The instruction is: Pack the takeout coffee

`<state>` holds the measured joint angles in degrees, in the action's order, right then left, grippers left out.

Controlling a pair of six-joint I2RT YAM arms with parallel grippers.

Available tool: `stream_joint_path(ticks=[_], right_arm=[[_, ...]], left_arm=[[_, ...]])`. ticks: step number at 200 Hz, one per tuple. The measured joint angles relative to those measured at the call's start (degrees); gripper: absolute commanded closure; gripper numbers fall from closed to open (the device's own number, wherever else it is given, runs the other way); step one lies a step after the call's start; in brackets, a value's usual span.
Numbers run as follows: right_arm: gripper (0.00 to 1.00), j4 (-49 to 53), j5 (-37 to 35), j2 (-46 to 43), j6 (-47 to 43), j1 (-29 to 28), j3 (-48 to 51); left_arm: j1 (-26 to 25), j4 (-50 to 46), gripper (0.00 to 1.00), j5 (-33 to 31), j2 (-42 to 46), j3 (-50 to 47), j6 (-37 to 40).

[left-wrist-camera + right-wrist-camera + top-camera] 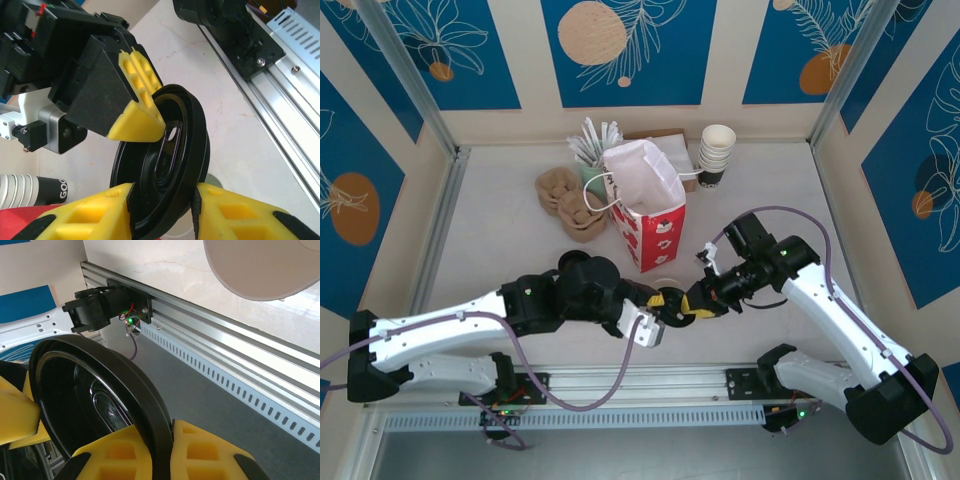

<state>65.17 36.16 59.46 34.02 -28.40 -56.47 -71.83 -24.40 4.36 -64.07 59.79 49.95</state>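
Partly narrowed, the left end effector pinches the lower rim of the black lid between its yellow pads. The right end effector is closed tighter on the opposite rim, so the lid stands on edge in the air between the two, above the near part of the bench. Just beneath them sits a pale round shape, seemingly the paper cup, in front of the red-and-white paper bag. Left of the bag are brown pulp carriers, and behind it is a stack of white cups.
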Motion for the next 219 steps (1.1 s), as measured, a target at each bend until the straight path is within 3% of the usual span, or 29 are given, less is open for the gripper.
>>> stream_joint_path(ticks=[51, 69, 82, 111, 167, 219], right_arm=[[1.00, 0.3, -0.9, 0.3, 0.3, 0.0, 0.0], [0.95, 0.5, -1.2, 0.8, 0.4, 0.0, 0.0], [0.89, 0.7, -1.2, 0.8, 0.4, 0.0, 0.0], [0.66, 0.6, -1.7, 0.8, 0.5, 0.0, -0.1], [0.36, -0.3, -4.8, -2.9, 2.0, 3.0, -4.2], [0.35, 0.4, -12.4, -7.2, 2.4, 4.9, -9.5]], left_arm=[[-0.1, -1.8, 0.83, -1.2, -1.2, 1.1, 2.2], [-0.1, -2.0, 0.85, -1.6, -1.4, 1.1, 2.6], [-0.1, -2.0, 0.85, -1.7, -1.4, 1.1, 2.5], [0.1, -2.1, 0.84, -1.6, -1.9, 1.5, 0.4], [3.9, -1.7, 0.87, -1.2, -3.6, 4.5, -13.1], [8.2, -1.2, 0.91, 1.8, -3.7, 4.5, -28.8]])
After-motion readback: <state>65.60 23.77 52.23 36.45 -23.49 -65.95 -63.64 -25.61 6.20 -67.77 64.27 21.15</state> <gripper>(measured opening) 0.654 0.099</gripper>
